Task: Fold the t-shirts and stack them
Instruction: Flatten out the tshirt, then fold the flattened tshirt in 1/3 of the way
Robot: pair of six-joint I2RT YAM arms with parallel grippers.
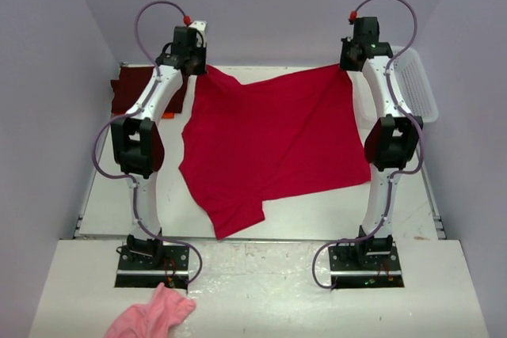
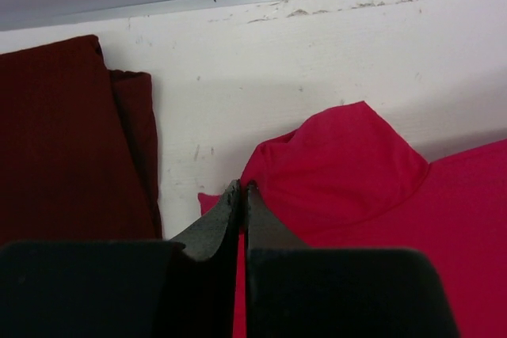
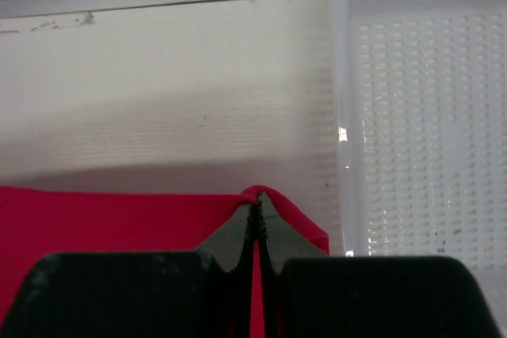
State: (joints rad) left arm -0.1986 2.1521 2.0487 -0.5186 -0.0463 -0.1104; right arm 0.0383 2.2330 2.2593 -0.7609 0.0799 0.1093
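Note:
The bright red t-shirt (image 1: 269,144) is spread over the middle of the table, its far edge raised at two corners. My left gripper (image 1: 200,67) is shut on its far left corner (image 2: 341,172). My right gripper (image 1: 346,63) is shut on its far right corner (image 3: 119,215). In both wrist views red fabric shows between the closed fingers. The dark maroon t-shirt (image 1: 133,91) lies folded at the far left of the table, also in the left wrist view (image 2: 67,144). A sliver of orange (image 1: 168,115) shows beside the left arm. The rest of the orange t-shirt is hidden.
A white perforated basket (image 1: 418,85) stands at the far right edge, close to my right gripper, also in the right wrist view (image 3: 420,108). A small pink fluffy cloth (image 1: 154,314) lies on the near ledge by the left arm's base. The back wall is just beyond both grippers.

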